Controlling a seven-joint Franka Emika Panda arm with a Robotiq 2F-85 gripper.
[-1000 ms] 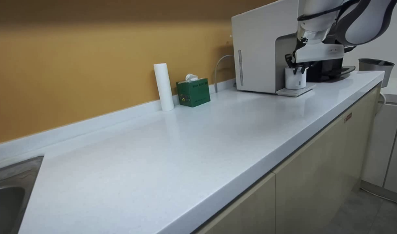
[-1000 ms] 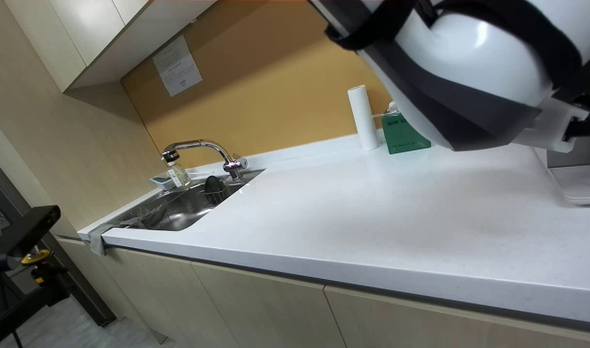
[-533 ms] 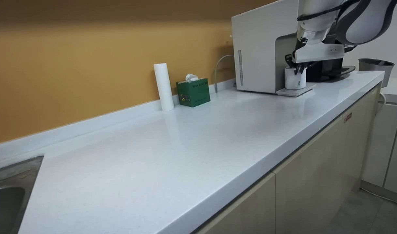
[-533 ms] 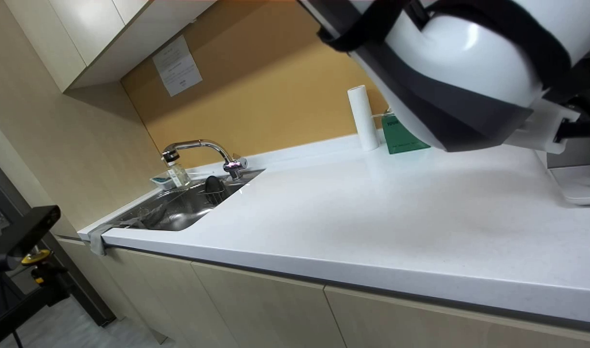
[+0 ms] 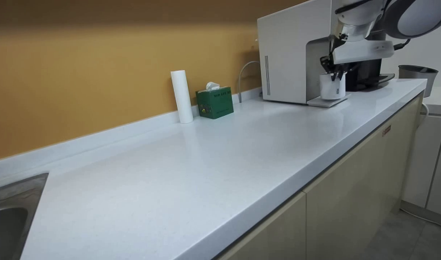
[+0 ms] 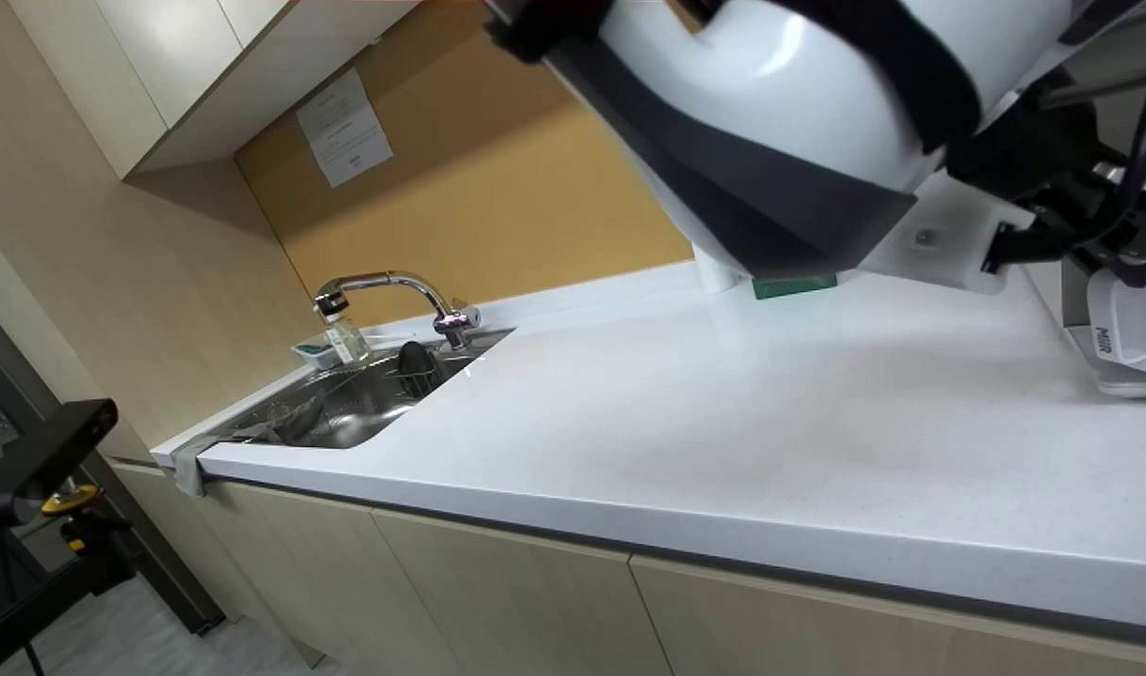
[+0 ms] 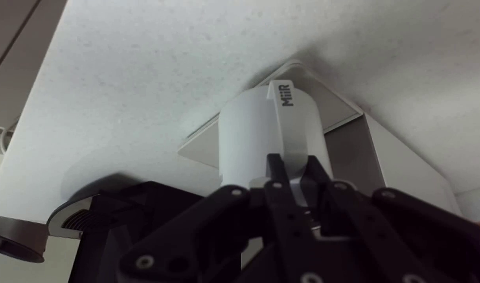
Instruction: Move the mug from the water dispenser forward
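Note:
The white mug [image 5: 331, 88] is upright over the front part of the drip tray of the white water dispenser [image 5: 287, 68]. Whether its base touches the tray cannot be told. My gripper [image 5: 337, 76] points down at the mug's top. In the wrist view my fingertips [image 7: 293, 162] are closed on both sides of the handle of the mug [image 7: 247, 133], which is marked MiiR. The dispenser's drip tray [image 7: 202, 147] shows under the mug there. In an exterior view part of the mug [image 6: 1136, 329] shows at the right edge.
A black coffee machine [image 5: 366, 76] stands beside the dispenser. A green tissue box [image 5: 215, 103] and a white cylinder [image 5: 182, 97] stand along the wall. The counter's front edge [image 5: 314, 155] runs along the cabinets. A sink [image 6: 347, 413] is at the far end.
The gripper and mug have moved together away from the alcove, toward the tray's front edge. The arm shifted with them, and more of the mug shows at an exterior view's edge.

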